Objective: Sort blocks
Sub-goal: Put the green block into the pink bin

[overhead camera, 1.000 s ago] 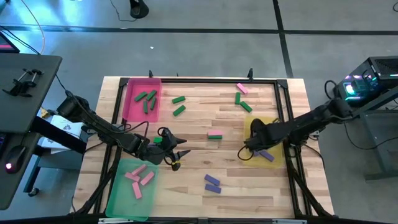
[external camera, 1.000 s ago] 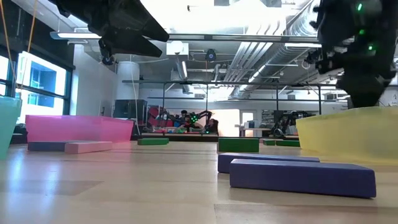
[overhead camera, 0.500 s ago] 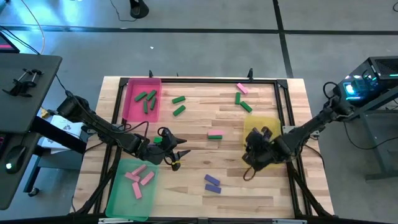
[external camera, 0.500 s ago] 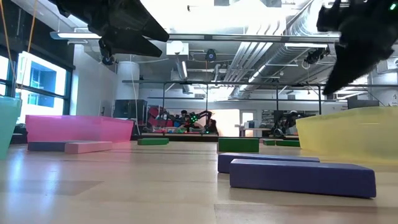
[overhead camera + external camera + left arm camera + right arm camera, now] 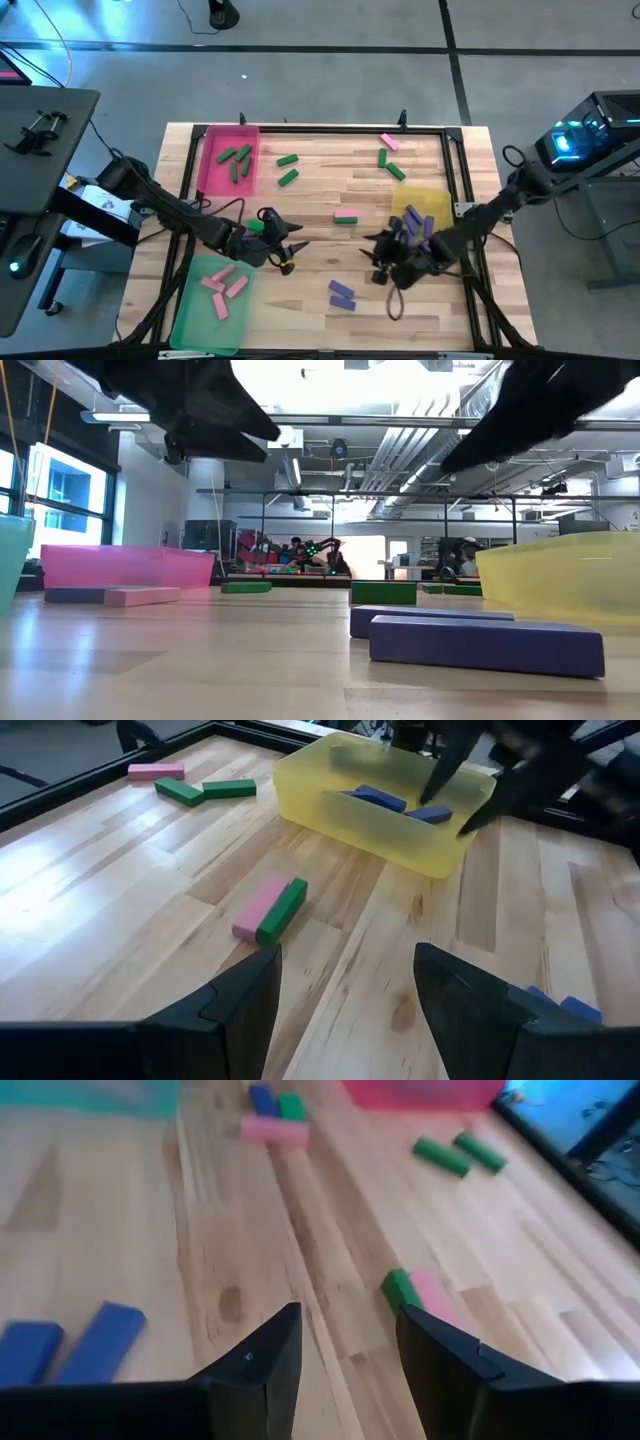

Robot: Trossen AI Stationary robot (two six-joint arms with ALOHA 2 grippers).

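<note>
Wood-plank table (image 5: 320, 190), black edge rail, grey floor, ceiling ducts (image 5: 420, 450)

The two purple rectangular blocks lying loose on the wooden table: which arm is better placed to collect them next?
Right, probably. The right end effector hangs open just beside the purple blocks; the left end effector is farther away.

You get one camera straight above the table (image 5: 320, 180), far enough to show every edge. A second sits at table-top level, close behind two purple blocks (image 5: 480, 635). Each wrist camera looks low across the wood; both share the pink-and-green pair (image 5: 270, 908) (image 5: 420, 1292) mid-table.
</note>
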